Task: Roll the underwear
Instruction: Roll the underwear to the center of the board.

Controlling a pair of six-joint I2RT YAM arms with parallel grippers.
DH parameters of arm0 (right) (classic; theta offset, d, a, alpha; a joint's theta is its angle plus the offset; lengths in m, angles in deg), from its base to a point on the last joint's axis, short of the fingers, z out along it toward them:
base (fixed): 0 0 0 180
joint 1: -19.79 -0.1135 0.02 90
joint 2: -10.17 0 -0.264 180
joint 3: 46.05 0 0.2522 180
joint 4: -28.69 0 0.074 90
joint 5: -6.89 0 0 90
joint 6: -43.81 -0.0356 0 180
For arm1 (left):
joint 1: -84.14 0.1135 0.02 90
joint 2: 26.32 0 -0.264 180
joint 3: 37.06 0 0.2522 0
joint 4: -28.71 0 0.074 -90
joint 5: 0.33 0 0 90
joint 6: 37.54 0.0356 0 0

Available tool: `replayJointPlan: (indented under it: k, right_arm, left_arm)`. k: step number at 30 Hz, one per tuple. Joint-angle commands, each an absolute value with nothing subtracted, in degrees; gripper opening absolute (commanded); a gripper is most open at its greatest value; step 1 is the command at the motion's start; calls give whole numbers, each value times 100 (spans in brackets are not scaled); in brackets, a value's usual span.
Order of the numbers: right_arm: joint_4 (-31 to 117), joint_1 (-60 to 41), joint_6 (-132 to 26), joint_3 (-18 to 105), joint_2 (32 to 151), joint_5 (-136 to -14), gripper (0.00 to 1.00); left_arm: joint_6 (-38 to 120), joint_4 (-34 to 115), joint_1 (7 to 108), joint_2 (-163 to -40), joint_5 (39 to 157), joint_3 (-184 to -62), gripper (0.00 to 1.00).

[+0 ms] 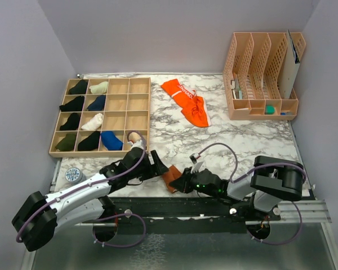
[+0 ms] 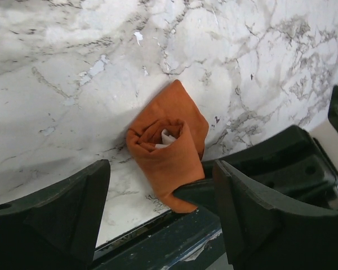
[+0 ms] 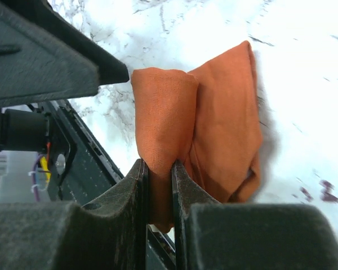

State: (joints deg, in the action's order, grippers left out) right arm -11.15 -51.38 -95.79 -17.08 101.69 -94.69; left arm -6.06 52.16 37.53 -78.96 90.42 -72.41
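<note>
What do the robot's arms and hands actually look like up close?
The left arm has pale grey-white shells between black joints. The right arm looks mostly black, with small green lights. Thin lilac cables loop along both. The left hand and right hand each end in two flat, matte black fingers.

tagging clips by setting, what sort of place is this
Probably a lab test bench staged for laundry sorting, not a home: plain walls box in a marble-patterned table, a wooden divider tray holds rolled fabric bundles, and a desk file rack stands at the far right.
</note>
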Motion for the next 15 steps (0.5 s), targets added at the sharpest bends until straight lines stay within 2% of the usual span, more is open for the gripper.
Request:
replayJointPlan:
  k: [1,9,15]
  right_arm:
    - [-2086,-4869,-10551,-2505,10552,-8929,16]
    - [-2513,-4717,-10824,-2585,11066,-8760,19]
    - [-2573,-4659,-10980,-2642,11182,-8775,20]
  left_arm:
    - [-120,4337,3754,-7963,9755,-6918,79]
    - [-396,3356,3745,-8326,10142,-6568,79]
    - [-460,3280,3731,-8759,10042,-6615,75]
